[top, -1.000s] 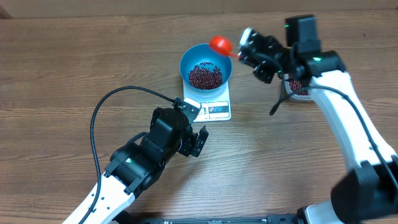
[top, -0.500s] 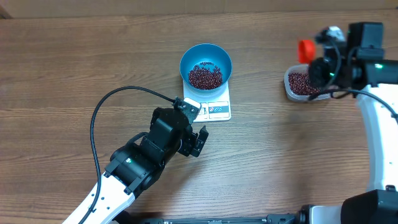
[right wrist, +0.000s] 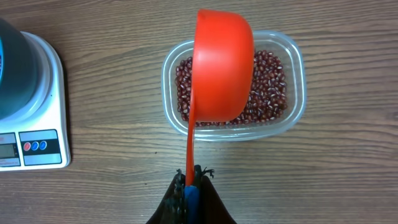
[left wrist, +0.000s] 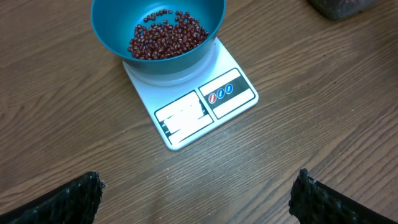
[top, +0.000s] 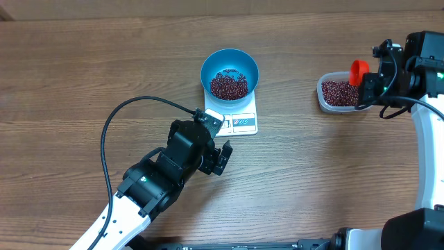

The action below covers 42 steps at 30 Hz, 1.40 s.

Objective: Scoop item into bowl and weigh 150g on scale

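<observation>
Hovering over the tub [right wrist: 297, 81] edge — scoop [right wrist: 222, 65] in right end effector [right wrist: 189, 185].

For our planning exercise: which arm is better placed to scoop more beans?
Right. The right pincer holds the red scoop over the tub of beans; the left pincer is open near the scale.

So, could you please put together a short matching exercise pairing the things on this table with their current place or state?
Things:
1. blue bowl
2. red scoop
3. clear tub
4. left gripper

Place or state:
A. open, holding nothing
B. sitting on the scale
C. standing directly on the table
D. clamped by its handle in the shut right gripper

Pairs: 1-B, 2-D, 3-C, 4-A
</observation>
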### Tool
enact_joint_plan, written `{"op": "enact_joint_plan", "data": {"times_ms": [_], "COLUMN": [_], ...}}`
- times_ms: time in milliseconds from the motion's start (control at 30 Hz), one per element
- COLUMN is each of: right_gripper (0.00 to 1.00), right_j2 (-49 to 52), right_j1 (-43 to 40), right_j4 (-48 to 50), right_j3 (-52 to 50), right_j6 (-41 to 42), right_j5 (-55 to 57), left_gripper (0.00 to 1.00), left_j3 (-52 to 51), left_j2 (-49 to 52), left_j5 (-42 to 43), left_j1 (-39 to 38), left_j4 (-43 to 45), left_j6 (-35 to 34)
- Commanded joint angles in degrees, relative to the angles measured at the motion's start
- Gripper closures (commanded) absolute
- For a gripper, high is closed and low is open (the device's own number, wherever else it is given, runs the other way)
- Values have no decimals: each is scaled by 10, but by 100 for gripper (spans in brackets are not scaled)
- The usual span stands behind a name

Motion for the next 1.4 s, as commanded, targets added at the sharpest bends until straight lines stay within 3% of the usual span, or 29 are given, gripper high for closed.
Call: {"op": "enact_joint_plan", "data": {"times_ms": [0,500,767,900,1000,1067,1233,1367], "right_gripper": [96,96,84,96,96,88,87,77], "right_j2": [14,64,73,76,78,78,78,78], "right_j1": [0,0,0,0,0,0,0,0], "right_j4": [6,-15,-15,-15,-12,-10,-8,-6], "right_j3": [-4,-4,-4,-4,-4,-4,-4,-4], "right_j6": [6,6,6,6,6,6,6,6], "right_j5": [-10,-11,-11,-11,-11,-11,-11,-11], "left_gripper": [0,0,0,0,0,0,1,0], "left_j3": [0,0,0,0,0,0,0,0], "left_j2": [4,4,4,4,4,4,4,4], "left_j5": [7,7,7,7,6,7,6,7], "left_j1": [3,3,3,3,3,3,3,3], "left_j4": [0,0,0,0,0,0,0,0], "left_j6": [9,9,9,9,9,9,9,9]}}
